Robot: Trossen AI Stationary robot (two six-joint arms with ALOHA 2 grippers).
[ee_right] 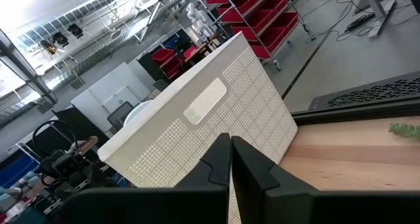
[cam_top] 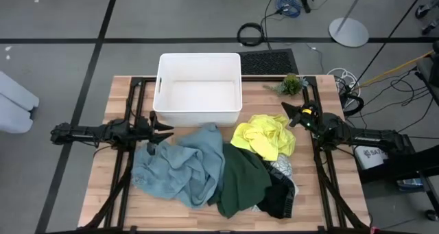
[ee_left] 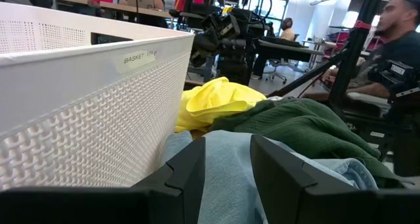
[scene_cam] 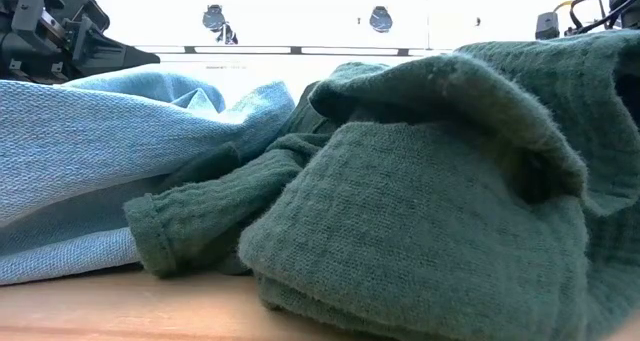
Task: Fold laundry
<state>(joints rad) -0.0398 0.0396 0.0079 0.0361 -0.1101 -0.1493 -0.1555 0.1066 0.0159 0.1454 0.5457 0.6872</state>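
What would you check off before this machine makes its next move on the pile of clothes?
1. Left gripper open at the light blue garment: ok, its fingers stand apart over the cloth, holding nothing.
2. Right gripper ready to grasp: not ok, shut and empty beside the yellow garment.
3. Any garment laid flat: not ok, the dark green garment and the others lie crumpled together.
4. White tub empty: ok.
5. Items buried under the pile: cannot tell.
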